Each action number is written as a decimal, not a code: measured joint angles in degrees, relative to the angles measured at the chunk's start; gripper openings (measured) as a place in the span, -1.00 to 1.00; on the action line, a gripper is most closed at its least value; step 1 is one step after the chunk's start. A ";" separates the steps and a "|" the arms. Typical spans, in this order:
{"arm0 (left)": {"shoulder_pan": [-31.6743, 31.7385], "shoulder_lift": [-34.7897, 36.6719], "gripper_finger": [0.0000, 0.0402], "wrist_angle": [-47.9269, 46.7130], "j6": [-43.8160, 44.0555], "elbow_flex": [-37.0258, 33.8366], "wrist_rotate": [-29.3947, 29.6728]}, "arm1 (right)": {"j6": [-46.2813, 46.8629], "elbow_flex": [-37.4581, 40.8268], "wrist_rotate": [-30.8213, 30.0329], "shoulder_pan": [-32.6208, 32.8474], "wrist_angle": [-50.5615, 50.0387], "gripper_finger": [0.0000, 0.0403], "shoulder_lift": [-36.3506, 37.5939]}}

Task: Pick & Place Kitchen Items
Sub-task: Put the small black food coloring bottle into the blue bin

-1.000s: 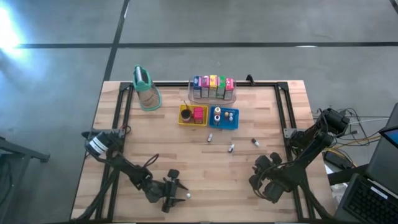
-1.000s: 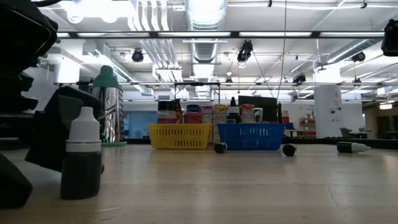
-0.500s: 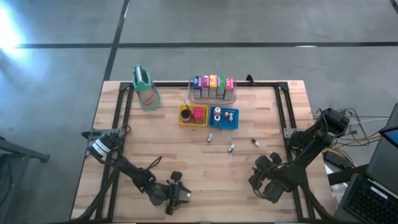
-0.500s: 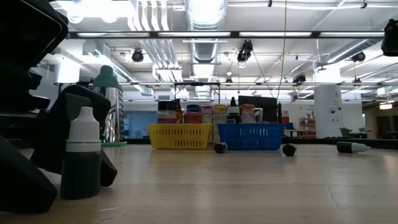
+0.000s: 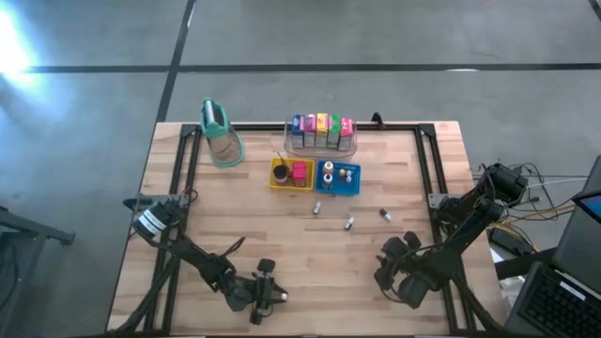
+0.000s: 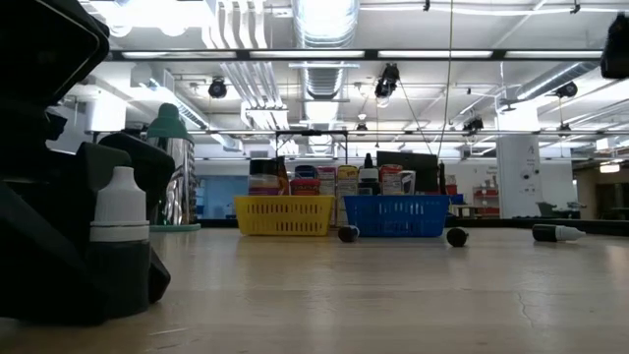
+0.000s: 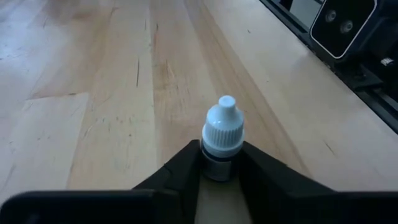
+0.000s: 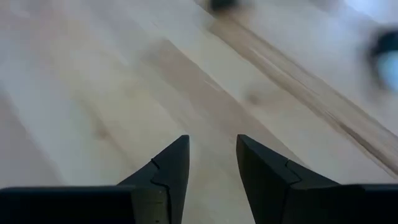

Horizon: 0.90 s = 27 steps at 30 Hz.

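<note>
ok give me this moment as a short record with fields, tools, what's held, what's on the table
left tool: near table edge, fingers closed on the dropper bottle
dropper bottle: upright, white cap, dark body
right tool: low over bare wood at the near right, fingers apart, holding nothing
yellow basket: mid table, beside the blue basket
clear bin: behind the baskets, row of colourful cartons inside
loose small bottles: lying in front of the baskets

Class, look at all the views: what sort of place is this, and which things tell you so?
Most likely a robotics lab in an open industrial hall, not a kitchen. A butcher-block table stands on bare concrete floor, and exposed ceiling ducts run overhead beyond the table.
</note>
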<state>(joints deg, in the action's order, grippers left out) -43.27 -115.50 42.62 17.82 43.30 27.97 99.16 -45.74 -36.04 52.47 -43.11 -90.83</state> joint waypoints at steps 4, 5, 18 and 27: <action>0.09 0.26 -0.50 -0.26 0.00 0.04 -0.01 | -7.89 0.00 -6.82 -0.27 9.01 -0.36 0.00; 0.11 0.38 -0.50 -0.40 0.00 0.04 0.01 | -10.29 0.00 -7.87 -0.60 11.95 -0.38 0.00; 5.12 5.10 -0.50 -0.84 -2.01 -0.15 0.57 | -62.68 -0.07 -2.85 -11.95 61.68 -0.48 0.00; 12.36 13.93 -0.50 -2.68 -6.38 -0.10 -1.97 | -68.56 -5.53 -1.39 -14.74 54.64 -0.26 -0.16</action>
<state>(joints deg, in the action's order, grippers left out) -30.91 -101.58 39.94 11.44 43.20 26.00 30.60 -51.27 -37.42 37.73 11.53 -90.98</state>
